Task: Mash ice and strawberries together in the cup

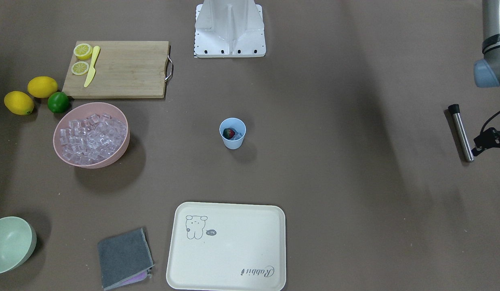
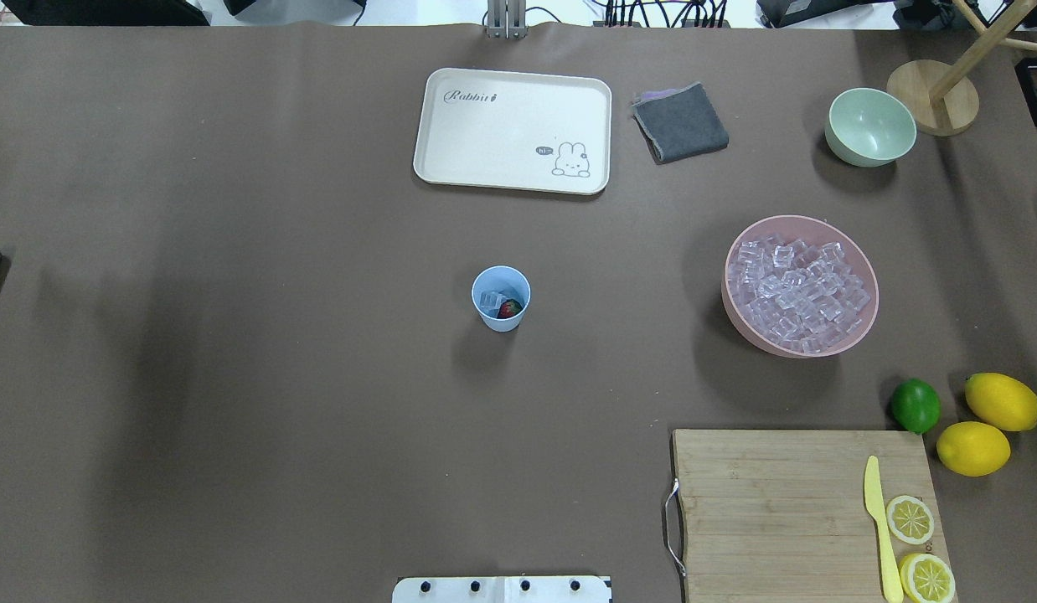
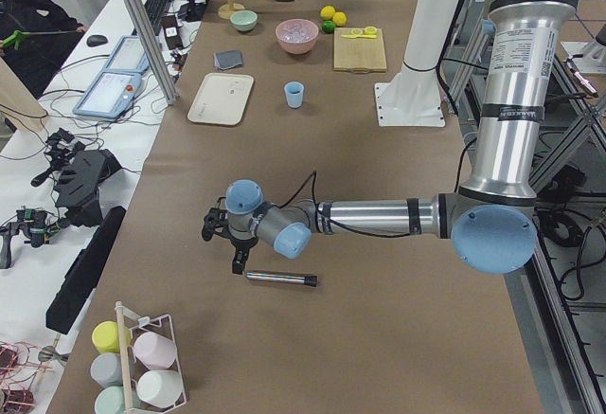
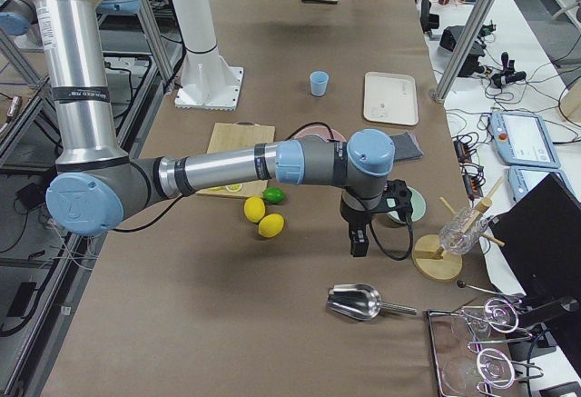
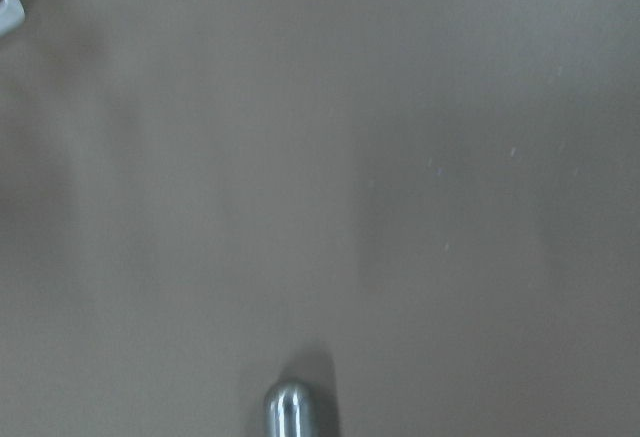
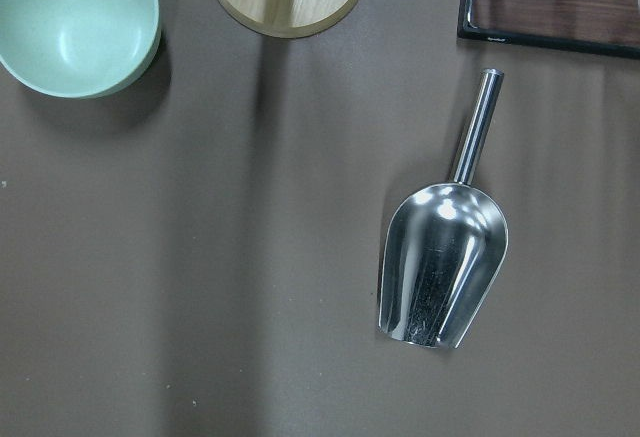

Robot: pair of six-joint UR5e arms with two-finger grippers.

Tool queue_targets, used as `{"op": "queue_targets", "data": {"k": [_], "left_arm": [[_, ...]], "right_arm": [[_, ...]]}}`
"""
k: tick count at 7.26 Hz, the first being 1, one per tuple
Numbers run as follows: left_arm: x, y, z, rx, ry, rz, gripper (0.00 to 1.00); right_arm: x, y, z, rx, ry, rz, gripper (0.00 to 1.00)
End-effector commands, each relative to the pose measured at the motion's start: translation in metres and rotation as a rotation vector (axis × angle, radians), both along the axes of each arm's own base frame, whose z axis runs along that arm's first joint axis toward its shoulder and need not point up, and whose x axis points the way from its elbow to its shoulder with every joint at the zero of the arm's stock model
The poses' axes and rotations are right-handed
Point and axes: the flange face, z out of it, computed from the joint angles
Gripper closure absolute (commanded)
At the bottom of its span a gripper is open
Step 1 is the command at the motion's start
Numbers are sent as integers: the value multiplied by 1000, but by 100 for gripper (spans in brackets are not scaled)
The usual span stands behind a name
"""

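Note:
The light-blue cup (image 2: 501, 299) stands upright mid-table, and the front-facing view shows the cup (image 1: 232, 135) too. Inside it lie a red strawberry (image 2: 510, 309) and clear ice (image 2: 490, 298). More ice cubes (image 2: 799, 289) fill a pink bowl (image 2: 740, 322). My left gripper (image 3: 237, 262) hovers beside a steel muddler (image 1: 461, 132) lying on the table at the robot's far left; it is open. My right gripper (image 4: 358, 244) hangs above the table near a metal scoop (image 6: 443, 272), far from the cup; it is open.
A cutting board (image 2: 778, 502) carries lemon halves and a yellow knife. Two lemons (image 2: 987, 423) and a lime (image 2: 915, 405) lie beside it. A cream tray (image 2: 512, 130), grey cloth (image 2: 680, 122), pale green bowl (image 2: 870, 127) and wooden stand (image 2: 933, 105) line the far edge.

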Motion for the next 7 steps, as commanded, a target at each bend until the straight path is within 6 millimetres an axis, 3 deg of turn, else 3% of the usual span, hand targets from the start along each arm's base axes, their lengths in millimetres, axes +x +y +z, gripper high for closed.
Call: {"op": "queue_targets", "data": {"k": [1,2,3,4,5,7], "left_arm": [[-59,-58,-54,56,-63,54,1],[-89,-72,-75,55,-69,24,1],[-110,-75,-83,80,-71,-7,1],[-119,-73,-83,72,-72,-31,1],[-135,-65,-75,58,-64,-85,1],[-142,-34,-71,102,-63,-96,1]], "right_arm": [[-1,-1,-2,4,-2,-1,0],[-2,-1,-3,6,-2,-2,0],[-2,-1,-4,7,-2,-3,0],[-1,0,-4,6,-4,0,0],[-1,0,-5,8,-5,0,0],[-1,-1,-4,7,-8,-1,0]]}}
